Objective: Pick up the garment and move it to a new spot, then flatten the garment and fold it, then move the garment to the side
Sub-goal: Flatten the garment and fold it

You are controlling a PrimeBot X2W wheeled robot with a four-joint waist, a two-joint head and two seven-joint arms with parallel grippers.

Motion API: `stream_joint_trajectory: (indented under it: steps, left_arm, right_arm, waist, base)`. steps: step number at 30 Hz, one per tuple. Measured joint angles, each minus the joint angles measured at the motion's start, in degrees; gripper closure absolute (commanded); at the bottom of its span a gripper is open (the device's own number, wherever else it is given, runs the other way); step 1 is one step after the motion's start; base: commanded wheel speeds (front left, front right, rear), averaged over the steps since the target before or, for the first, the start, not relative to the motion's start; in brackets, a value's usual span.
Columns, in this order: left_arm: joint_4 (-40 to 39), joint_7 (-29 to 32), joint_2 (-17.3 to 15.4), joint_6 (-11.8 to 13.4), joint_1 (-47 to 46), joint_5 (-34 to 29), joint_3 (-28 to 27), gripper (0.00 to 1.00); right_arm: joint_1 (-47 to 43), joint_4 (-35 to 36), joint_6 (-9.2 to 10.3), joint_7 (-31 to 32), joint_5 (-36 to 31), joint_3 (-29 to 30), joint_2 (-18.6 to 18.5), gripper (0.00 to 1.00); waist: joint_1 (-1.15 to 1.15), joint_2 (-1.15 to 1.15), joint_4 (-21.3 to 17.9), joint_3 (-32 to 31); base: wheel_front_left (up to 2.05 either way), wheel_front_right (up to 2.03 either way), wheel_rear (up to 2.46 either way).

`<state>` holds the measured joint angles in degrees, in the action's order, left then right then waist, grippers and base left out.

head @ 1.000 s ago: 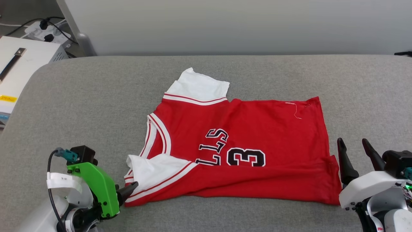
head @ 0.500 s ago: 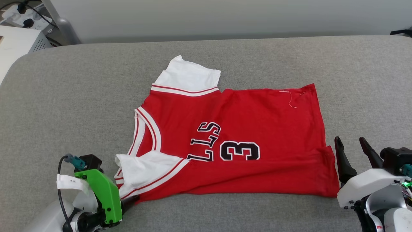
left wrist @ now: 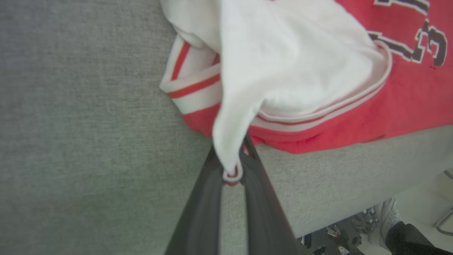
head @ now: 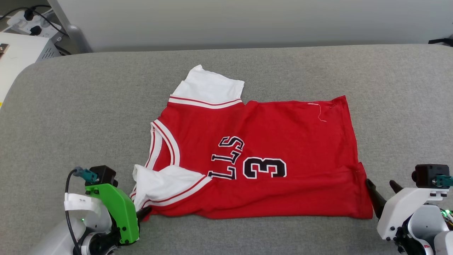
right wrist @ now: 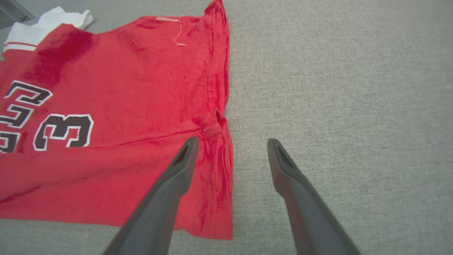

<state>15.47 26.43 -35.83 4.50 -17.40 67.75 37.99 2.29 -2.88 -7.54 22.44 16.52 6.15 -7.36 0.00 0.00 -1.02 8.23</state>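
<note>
The garment point(head: 269, 141), a red jersey with white sleeves and a black "3", lies spread on the grey padded surface point(head: 70, 106), neck to the left. My left gripper point(head: 143, 213) sits at its near left corner. In the left wrist view this gripper point(left wrist: 231, 173) is shut on the striped trim of the near white sleeve point(left wrist: 283, 63), which rises slightly into the fingers. My right gripper point(head: 381, 184) stands open at the near right hem corner. In the right wrist view the right gripper point(right wrist: 232, 141) straddles the hem edge of the garment point(right wrist: 124, 88), its left finger over the red cloth.
A white box point(head: 17, 60) and a power strip point(head: 24, 19) with cables stand beyond the surface's back left corner. A pale wall runs behind. In the left wrist view, the surface's front edge drops to the floor, where a person's shoe point(left wrist: 385, 216) shows.
The left gripper has shut on the near sleeve's trim, tugging the sleeve slightly. The right gripper has dropped lower in the picture, toward the hem corner. The head camera has shifted a little.
</note>
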Motion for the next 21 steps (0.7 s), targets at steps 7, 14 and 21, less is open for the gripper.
stream_joint_trajectory:
  steps: [7,14,21]
  left_arm:
    - [-8.4,-1.8,-3.0,2.5,1.9,-1.5,-1.4,1.0]
    - [-12.9,-2.0,-3.8,4.1,2.3,-1.7,-1.6,1.0]
    - [-13.9,-2.2,-3.8,4.2,3.4,-1.7,-1.6,1.0]
  right_arm:
    - [-0.1,-2.4,0.0,12.0,2.1,-1.7,-2.0,0.0]
    - [3.3,-8.1,0.01,14.7,3.4,-4.1,-2.2,0.0]
    - [5.4,-11.8,0.09,16.3,4.7,-6.1,-2.8,1.0]
  waist:
    - [0.0,0.0,0.8,-0.1]
    - [0.0,0.0,1.7,1.0]
    - [0.0,0.0,2.5,1.6]
  base:
    - [0.0,0.0,0.0]
    - [0.0,0.0,0.0]
    - [0.0,0.0,0.0]
